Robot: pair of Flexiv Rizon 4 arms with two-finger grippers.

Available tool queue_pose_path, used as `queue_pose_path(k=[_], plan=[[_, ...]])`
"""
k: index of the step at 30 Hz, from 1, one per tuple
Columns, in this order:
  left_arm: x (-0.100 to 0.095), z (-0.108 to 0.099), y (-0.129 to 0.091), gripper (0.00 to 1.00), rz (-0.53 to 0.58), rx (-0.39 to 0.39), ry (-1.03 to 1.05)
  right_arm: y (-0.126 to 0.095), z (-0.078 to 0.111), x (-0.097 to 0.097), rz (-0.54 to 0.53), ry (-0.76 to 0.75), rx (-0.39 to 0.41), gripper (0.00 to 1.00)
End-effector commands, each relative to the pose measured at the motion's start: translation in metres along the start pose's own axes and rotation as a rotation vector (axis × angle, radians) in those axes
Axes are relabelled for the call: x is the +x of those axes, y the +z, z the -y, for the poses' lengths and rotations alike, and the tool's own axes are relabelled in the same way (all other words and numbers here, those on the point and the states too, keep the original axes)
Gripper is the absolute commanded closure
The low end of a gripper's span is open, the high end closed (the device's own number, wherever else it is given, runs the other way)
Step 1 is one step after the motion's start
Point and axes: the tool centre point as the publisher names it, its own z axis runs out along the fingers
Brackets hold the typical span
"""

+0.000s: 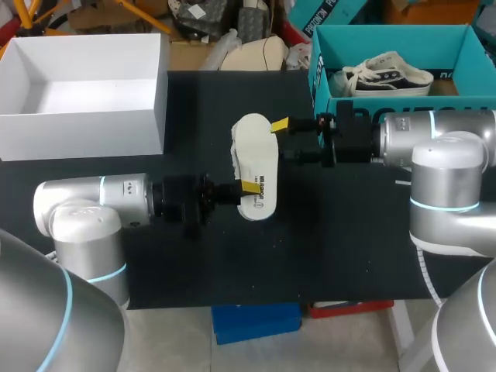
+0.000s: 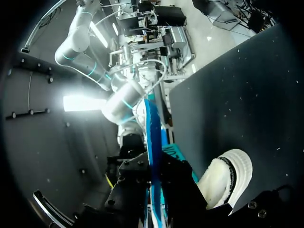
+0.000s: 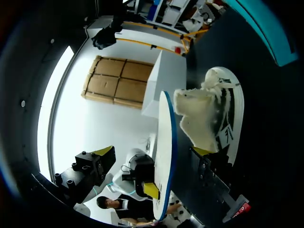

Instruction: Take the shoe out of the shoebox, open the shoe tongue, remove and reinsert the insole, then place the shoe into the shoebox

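A white insole point(image 1: 256, 159) with a blue underside hangs flat above the black mat. My left gripper point(image 1: 246, 187) is shut on its near end; in the left wrist view the insole point(image 2: 152, 137) stands edge-on between that gripper's point(image 2: 153, 178) black fingers. Under the insole lies the white shoe point(image 3: 213, 111) with fluffy lining, which peeks out at the insole's side point(image 1: 235, 151) and rests on the mat point(image 2: 228, 173). My right gripper point(image 1: 285, 139) is open at the insole's far end, and the insole point(image 3: 165, 142) passes between its spread fingers point(image 3: 153, 151) without a visible grip.
A teal shoebox point(image 1: 387, 31) at the back right holds another white and dark shoe point(image 1: 387, 74). An open white box point(image 1: 77, 136) stands at the back left. The black mat point(image 1: 333, 248) covers the table.
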Motion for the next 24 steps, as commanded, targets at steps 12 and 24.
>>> queue_pose_path(k=[12,24], plan=[[0.000,0.001,0.000,1.00,-0.003,-0.001,0.002,0.003,0.007,0.001,-0.107,-0.040,0.174,0.00],[0.000,0.001,0.000,1.00,-0.003,-0.001,0.002,0.029,0.028,-0.014,-0.129,0.082,0.237,0.56]])
